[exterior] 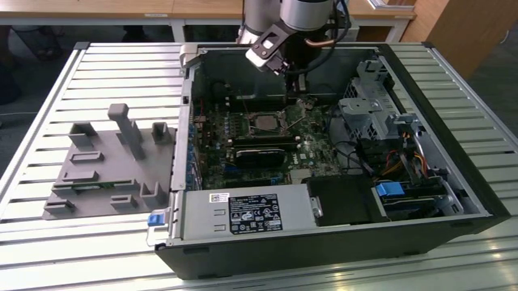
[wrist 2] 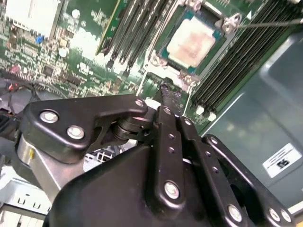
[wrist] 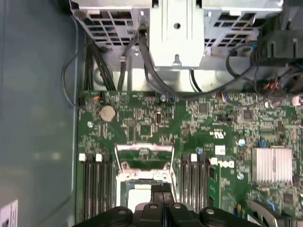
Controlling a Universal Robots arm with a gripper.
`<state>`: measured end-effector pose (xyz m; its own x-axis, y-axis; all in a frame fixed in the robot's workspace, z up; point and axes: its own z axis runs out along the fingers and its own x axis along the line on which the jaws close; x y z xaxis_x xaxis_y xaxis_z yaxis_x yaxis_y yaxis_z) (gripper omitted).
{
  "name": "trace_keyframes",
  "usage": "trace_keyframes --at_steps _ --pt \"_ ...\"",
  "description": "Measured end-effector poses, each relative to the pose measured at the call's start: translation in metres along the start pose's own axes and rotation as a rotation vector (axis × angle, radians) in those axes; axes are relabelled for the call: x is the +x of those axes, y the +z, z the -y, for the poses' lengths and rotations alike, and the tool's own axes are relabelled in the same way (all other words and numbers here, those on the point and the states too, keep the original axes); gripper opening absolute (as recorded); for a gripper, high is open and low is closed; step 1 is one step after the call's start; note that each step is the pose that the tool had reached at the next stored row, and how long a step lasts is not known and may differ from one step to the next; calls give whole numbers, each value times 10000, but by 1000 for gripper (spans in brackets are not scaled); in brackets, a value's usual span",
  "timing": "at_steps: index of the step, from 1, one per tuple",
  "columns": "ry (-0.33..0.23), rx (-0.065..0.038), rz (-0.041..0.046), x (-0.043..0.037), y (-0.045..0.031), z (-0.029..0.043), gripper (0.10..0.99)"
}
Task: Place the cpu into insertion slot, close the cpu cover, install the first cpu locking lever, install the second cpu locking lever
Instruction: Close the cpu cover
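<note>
Gripper (exterior: 287, 73) clenched, empty, in the computer case (exterior: 324, 257).
Exterior view: near the case's far wall, beyond the insertion slot (exterior: 265, 123). Second wrist view: cpu (wrist 2: 191, 42) seated there, memory slots (wrist 2: 135, 28) flanking. First wrist view: cpu cover (wrist: 143, 148) raised; fingers (wrist: 157, 191) hide part of the cpu.

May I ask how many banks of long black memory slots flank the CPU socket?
2 in the first wrist view: one bank on one side of the cpu, the other bank opposite.

A black label (exterior: 253, 213) on the power supply (exterior: 202, 213) bears unreadable print. So does a white sticker (wrist 2: 282, 161) on the case wall (wrist 2: 251, 118).
</note>
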<state>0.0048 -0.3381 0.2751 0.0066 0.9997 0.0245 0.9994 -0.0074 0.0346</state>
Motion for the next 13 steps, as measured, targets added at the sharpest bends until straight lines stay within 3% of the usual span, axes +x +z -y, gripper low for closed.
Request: trace_keyframes --at_steps 6,13 --pt "0 0 2 119 30 -77 106" --pt "-139 5 -2 132 64 -163 106"
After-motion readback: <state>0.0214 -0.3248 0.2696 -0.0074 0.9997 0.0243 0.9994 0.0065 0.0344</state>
